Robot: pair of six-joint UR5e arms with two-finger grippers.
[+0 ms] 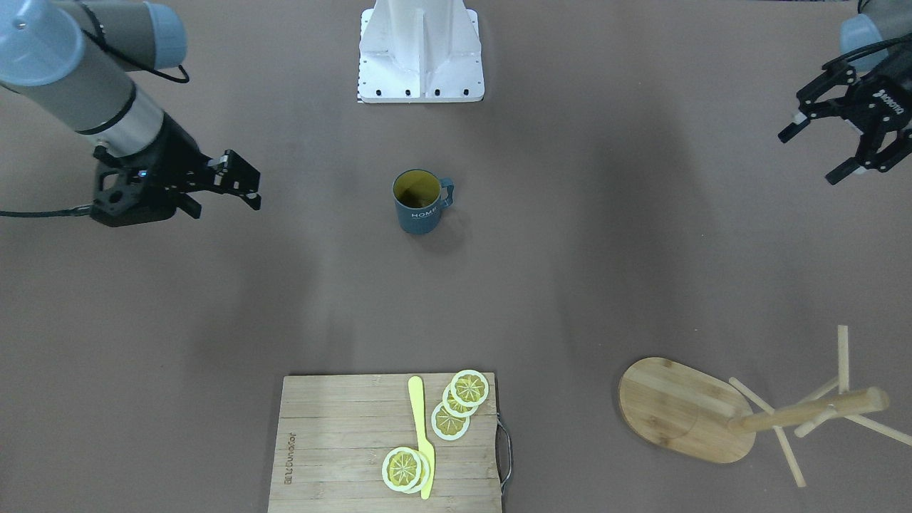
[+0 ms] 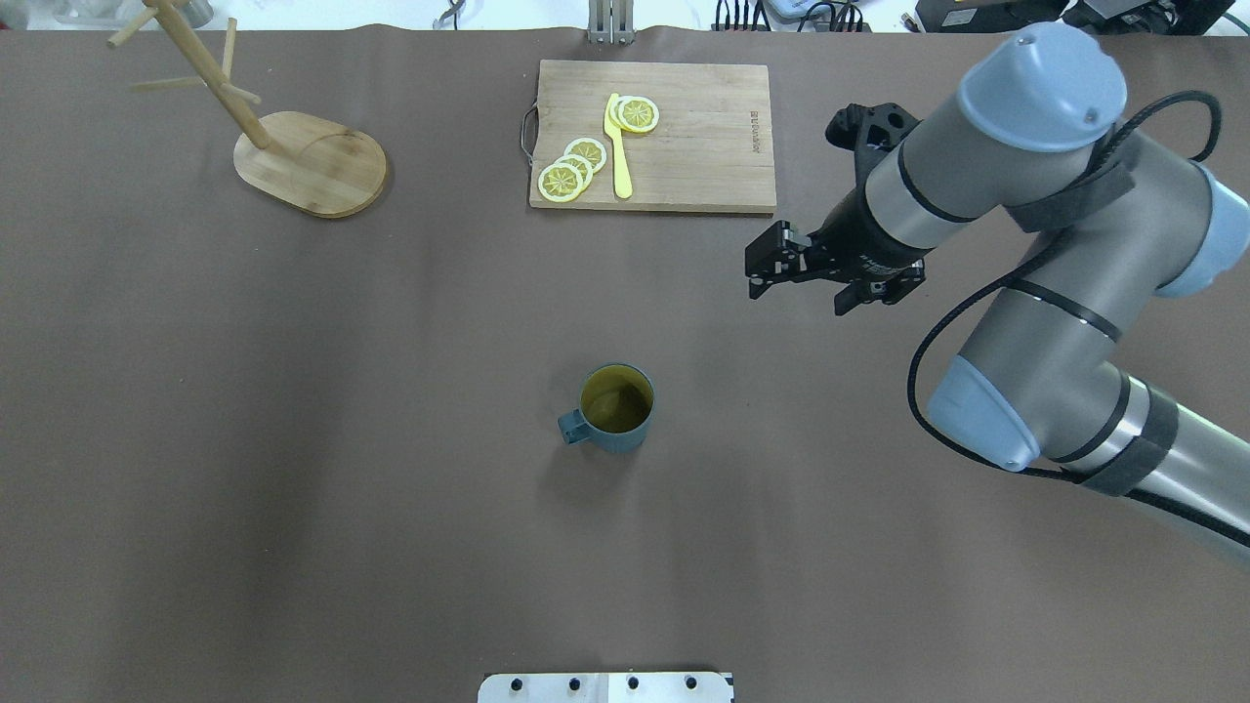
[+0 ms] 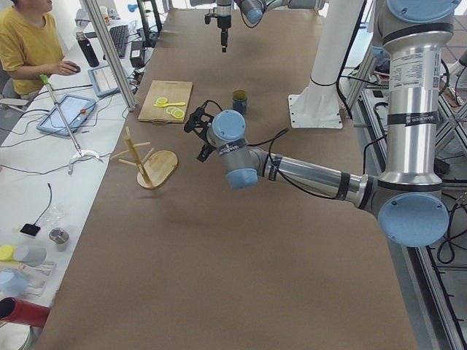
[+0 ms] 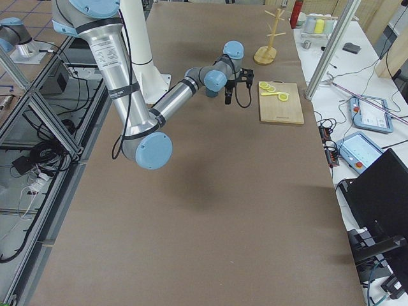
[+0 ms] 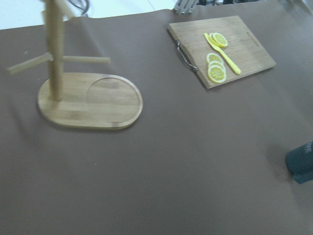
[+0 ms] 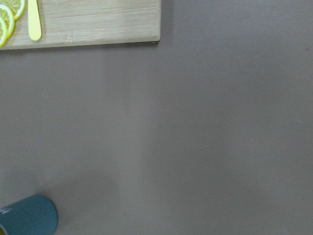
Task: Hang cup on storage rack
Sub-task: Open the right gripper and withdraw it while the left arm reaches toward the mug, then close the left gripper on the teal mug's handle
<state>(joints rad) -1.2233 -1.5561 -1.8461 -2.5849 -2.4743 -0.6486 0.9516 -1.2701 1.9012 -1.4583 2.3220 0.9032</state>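
Note:
The dark teal cup point(image 1: 420, 203) stands upright mid-table, olive inside, its handle toward the robot's left; it also shows in the overhead view point(image 2: 615, 410). The wooden storage rack point(image 1: 680, 410) stands at the far corner on the robot's left, with an oval base point(image 2: 312, 161) and bare pegs. My right gripper point(image 2: 796, 291) hovers open and empty, to the right of the cup and farther out. My left gripper point(image 1: 811, 154) is open and empty, high off to the cup's left. The cup's lower side shows at the edge of the left wrist view point(image 5: 301, 164) and the right wrist view point(image 6: 27, 215).
A slatted cutting board point(image 2: 684, 137) with lemon slices point(image 2: 576, 166) and a yellow knife point(image 2: 617, 146) lies at the far edge beyond the cup. The robot's white base point(image 1: 420, 50) is behind the cup. An operator point(image 3: 25, 44) sits past the table's far side.

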